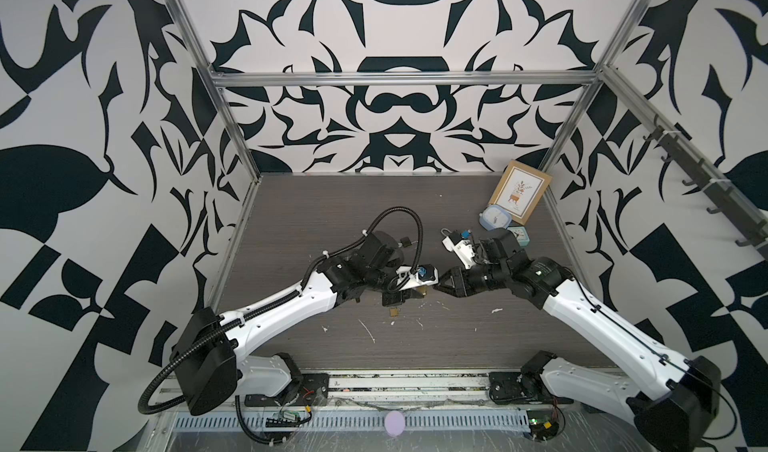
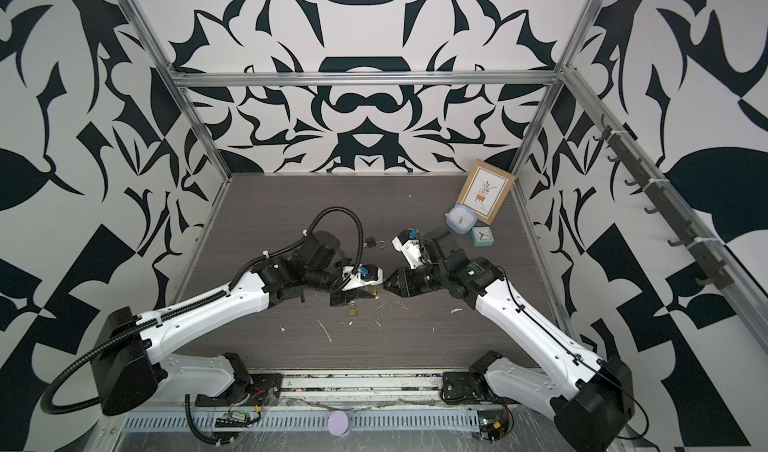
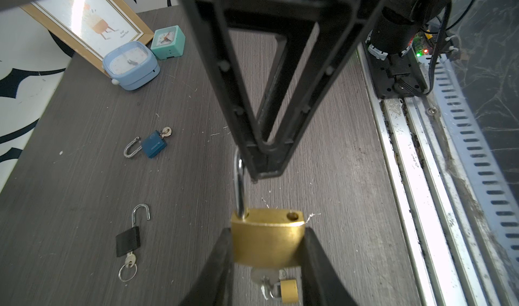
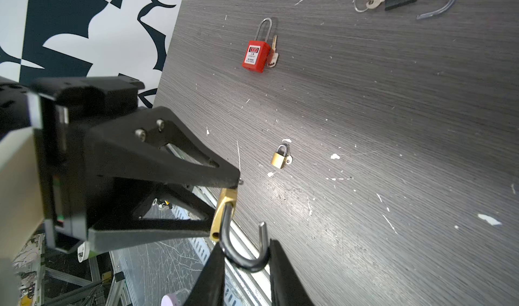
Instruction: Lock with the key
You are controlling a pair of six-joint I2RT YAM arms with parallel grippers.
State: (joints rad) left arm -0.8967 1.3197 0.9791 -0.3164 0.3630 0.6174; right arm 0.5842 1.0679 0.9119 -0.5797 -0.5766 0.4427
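Brass padlock (image 3: 268,240) hangs clear of the dark table (image 3: 351,155), just above and beside the small brass padlock (image 3: 289,290) lying there. The left gripper (image 3: 267,231) clamps its body from 2 sides, fingers narrowed to the body's width. The right gripper (image 4: 246,242) faces it, 2 fingers (image 4: 280,276) open around the bend of the open shackle (image 4: 244,265), whose free end stands out of the body. Farther from the small brass padlock lie a black padlock (image 3: 127,241), shackle open and key inserted, and a blue padlock (image 3: 154,147) with its key. A red padlock (image 4: 255,55), key beside it, rests well apart from the small brass padlock.
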